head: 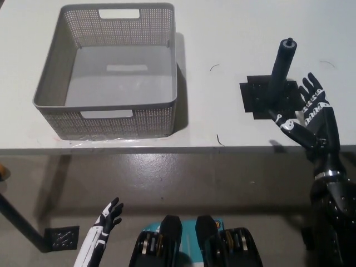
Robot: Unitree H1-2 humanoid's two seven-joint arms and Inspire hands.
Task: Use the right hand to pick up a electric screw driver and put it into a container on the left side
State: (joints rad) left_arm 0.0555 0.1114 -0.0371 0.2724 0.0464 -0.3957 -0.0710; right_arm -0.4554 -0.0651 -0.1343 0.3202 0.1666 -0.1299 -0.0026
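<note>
Head view: right hand [311, 119] fingers spread wide, holding nothing, just beside the electric screw driver [280, 69]. It stands upright on a black stand [271, 98], tip up, long axis vertical. A sideways bump could topple it. Basket [105, 117] well left; left hand [105, 222] idle, fingers apart.

Black base plate [257, 97] (right side) behind right hand [310, 119]
</note>
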